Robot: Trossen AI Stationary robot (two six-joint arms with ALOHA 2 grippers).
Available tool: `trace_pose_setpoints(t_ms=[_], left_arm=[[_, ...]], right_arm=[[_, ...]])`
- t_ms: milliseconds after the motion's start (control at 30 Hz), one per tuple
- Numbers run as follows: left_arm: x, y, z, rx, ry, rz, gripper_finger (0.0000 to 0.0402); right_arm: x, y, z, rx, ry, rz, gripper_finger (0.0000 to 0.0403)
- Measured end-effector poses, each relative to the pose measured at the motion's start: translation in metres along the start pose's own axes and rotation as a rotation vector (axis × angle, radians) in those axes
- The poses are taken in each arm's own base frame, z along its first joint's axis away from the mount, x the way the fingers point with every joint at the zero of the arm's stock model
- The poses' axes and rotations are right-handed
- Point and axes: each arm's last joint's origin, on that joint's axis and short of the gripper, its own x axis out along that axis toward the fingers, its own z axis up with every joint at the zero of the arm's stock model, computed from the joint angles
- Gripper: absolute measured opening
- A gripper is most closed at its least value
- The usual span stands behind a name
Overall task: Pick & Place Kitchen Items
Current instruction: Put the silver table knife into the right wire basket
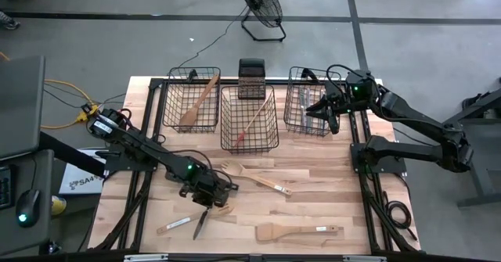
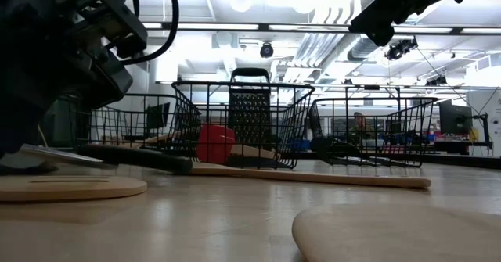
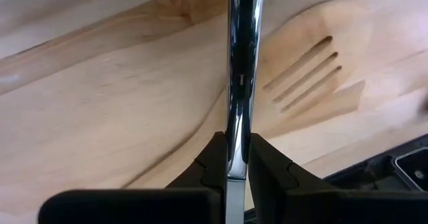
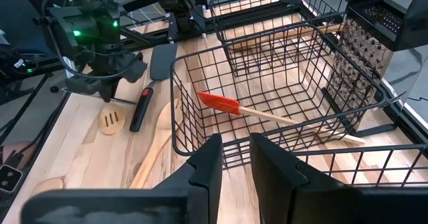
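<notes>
The left tool (image 1: 210, 195) is low over the front left part of the wooden desk (image 1: 329, 176), its fingers (image 3: 215, 162) clenched on a thin shiny metal utensil (image 3: 239, 70), which the left wrist view shows running straight out between them; what kind of cutlery it is I cannot tell. Just beneath it lies a pale slotted wooden spatula (image 3: 311, 70), flat on the desk. The right tool (image 1: 329, 115) hangs above the rightmost of three black wire baskets (image 1: 307, 111) at the back of the desk, its fingers (image 4: 206, 167) close together with only a narrow gap and nothing between them. That right basket holds dark and silver utensils. The middle basket (image 1: 250, 120) holds a red spatula (image 4: 221, 103) with a pale wooden handle, lying slantwise on the basket floor. The left basket (image 1: 192, 98) holds a wooden spoon (image 1: 197, 102) leaning across it. A black box grater (image 1: 251, 79) stands just behind the middle basket. Loose on the desk are a wooden fork (image 1: 257, 177) near the middle, a broad wooden spatula (image 1: 297, 231) toward the front, a small pale-handled utensil (image 1: 173, 225) at the front left, and a black spatula (image 4: 155, 77) lying beside the left tool in the right wrist view. On the floor beyond the desk stands a fan (image 1: 261, 5).
</notes>
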Motion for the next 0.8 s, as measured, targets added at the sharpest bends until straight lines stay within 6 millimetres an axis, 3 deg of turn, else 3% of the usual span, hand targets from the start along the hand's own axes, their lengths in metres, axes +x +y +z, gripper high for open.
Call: trace_pose_setpoints(t_ms=[300,800], left_arm=[[0.0,-0.002,-0.001,0.028,0.041,-0.015,0.003],[-0.005,-0.025,0.0,0.226,0.026,-0.247,0.003]], right_arm=[[0.0,0.0,0.0,0.0,0.0,0.0,0.007],[0.0,-0.001,0.0,0.0,0.002,-0.023,0.007]])
